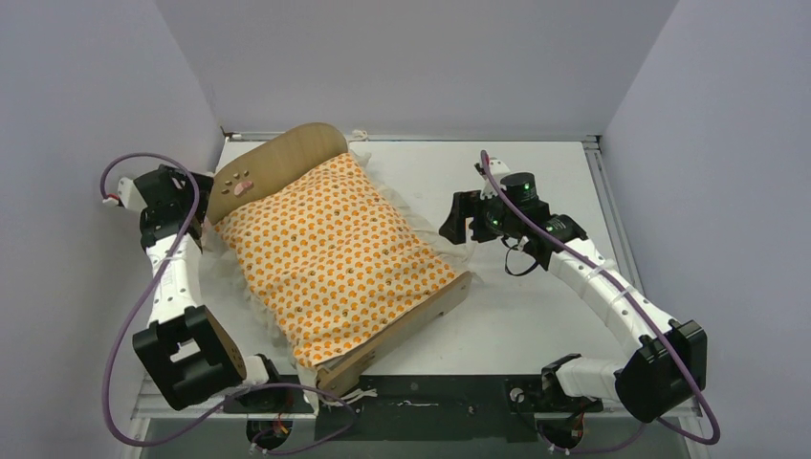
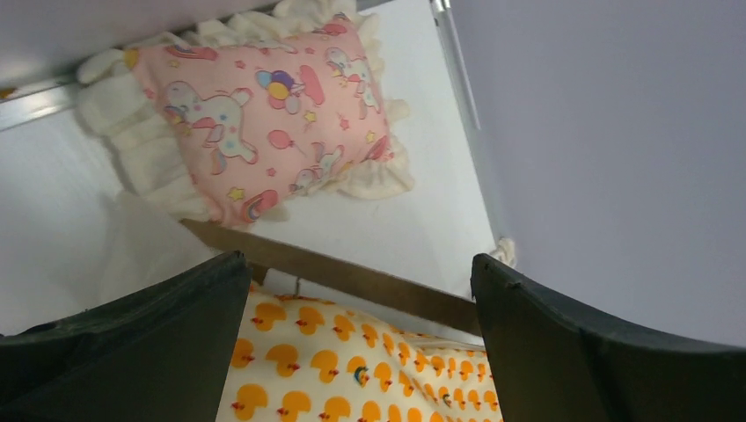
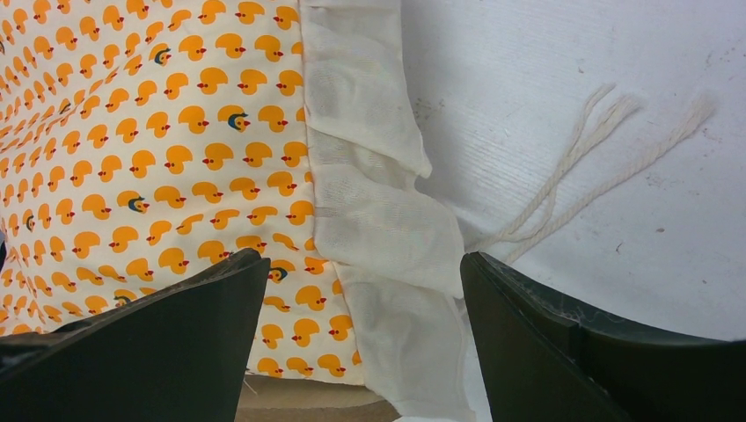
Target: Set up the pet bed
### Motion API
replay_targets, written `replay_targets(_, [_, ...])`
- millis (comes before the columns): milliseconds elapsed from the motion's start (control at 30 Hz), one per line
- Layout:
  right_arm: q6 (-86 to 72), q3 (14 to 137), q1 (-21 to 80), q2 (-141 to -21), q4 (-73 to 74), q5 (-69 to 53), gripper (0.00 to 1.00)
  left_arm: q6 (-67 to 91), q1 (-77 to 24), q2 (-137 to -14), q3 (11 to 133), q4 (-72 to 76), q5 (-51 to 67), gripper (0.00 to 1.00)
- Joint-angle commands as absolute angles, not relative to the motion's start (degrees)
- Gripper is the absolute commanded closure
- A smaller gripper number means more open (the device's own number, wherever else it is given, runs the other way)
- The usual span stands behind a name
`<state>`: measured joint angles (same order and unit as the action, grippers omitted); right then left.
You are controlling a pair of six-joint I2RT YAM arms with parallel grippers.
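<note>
The pet bed stands diagonally on the left half of the table, its plywood headboard with the paw cutout at the far left and its low footboard near me. The orange duck-print mattress cushion covers it and hides the striped base. My left gripper is open and empty at the headboard's left end. In the left wrist view it hangs over the headboard edge, with the pink pillow lying behind the headboard. My right gripper is open and empty, above the cushion's white ruffle.
Loose white cord strands lie on the white table by the bed's right side. Grey walls close in the left, back and right. A wooden bed edge shows under the cushion in the right wrist view.
</note>
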<state>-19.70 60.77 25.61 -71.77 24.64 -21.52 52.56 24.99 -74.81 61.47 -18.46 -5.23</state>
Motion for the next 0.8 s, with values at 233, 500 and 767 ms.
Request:
replay_targets(233, [-18.9, 58.9, 26.1, -68.2, 22.5, -20.6, 0.17, 57.8, 16.8, -87.6, 66.6, 2.3, 8.8, 0.02])
replay_targets(500, [-17.5, 58.9, 26.0, -66.5, 24.2, -18.0, 0.17, 59.3, -1.8, -105.2, 83.1, 4.8, 12.1, 0.00])
replay_targets(767, [-9.6, 59.7, 27.5, -63.2, 27.9, -22.5, 0.16, 52.5, -9.7, -122.1, 108.9, -8.0, 17.3, 0.00])
